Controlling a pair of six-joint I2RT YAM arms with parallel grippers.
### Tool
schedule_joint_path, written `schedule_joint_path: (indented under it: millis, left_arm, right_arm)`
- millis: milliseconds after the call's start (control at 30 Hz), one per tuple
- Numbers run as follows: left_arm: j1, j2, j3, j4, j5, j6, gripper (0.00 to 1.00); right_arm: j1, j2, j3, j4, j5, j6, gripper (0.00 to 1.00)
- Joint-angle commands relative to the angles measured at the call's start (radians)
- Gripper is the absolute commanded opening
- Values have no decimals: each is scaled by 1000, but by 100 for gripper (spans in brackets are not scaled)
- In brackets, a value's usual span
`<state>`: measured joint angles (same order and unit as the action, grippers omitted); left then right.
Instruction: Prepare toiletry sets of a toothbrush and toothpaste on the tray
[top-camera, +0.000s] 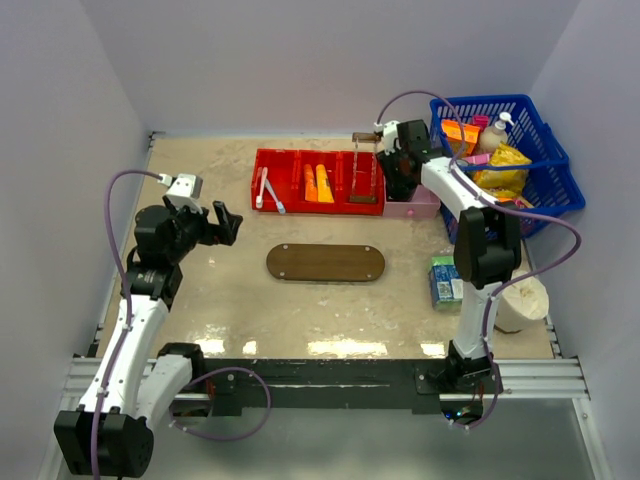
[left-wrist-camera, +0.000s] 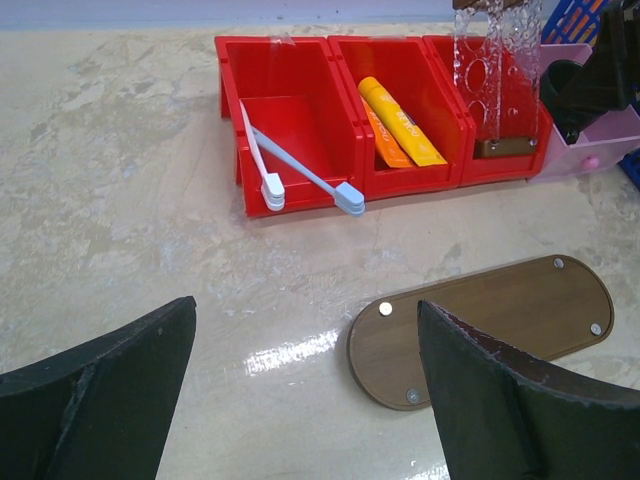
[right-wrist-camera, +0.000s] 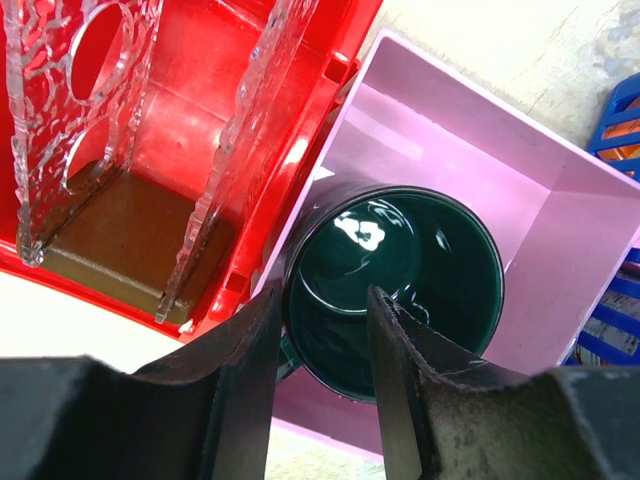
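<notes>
A red plastic three-compartment bin (top-camera: 318, 155) stands at the far middle of the beige marbled table (top-camera: 220, 290), its open fronts facing near. Its right compartment holds a clear acrylic rack with round holes on a brown base (right-wrist-camera: 130, 120). A pink square box (right-wrist-camera: 560, 230) touches the bin's right side, and a dark green round cup (right-wrist-camera: 430, 270) stands upright inside it. Right of that is a blue mesh basket (top-camera: 545, 150) of packets.

The two slim white toothbrushes (left-wrist-camera: 300, 165) lie in the left compartment, long axes running far to near. Their heads rest on the front lip; one brush slants to the right. The orange and yellow toothpaste tubes (left-wrist-camera: 400, 122) lie side by side in the middle compartment, also running far to near. The dark brown wooden oval tray (top-camera: 326, 264) lies bare just near of the bin, long axis left to right.

The left gripper (left-wrist-camera: 305, 303) hovers over the table left of the tray, jaws spread wide and holding nothing. The right gripper (right-wrist-camera: 326, 292) hangs over the pink box with its fingers a little apart, astride the cup's near-left rim, not clamped on it
</notes>
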<state>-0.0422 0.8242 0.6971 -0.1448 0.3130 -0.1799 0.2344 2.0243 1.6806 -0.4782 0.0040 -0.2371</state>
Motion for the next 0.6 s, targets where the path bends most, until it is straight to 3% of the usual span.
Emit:
schedule_joint_path:
  millis: [0, 500, 567]
  left_arm:
    - [-5, 9, 28, 13, -6, 3, 96]
    - [-5, 16, 27, 11, -8, 2, 96]
    - [-5, 16, 27, 11, -8, 0, 96]
  right_arm:
    - [-4, 16, -4, 12, -30, -11, 41]
    - [-6, 31, -28, 47, -58, -4, 34]
    - [-6, 27, -32, 49, -58, -4, 26]
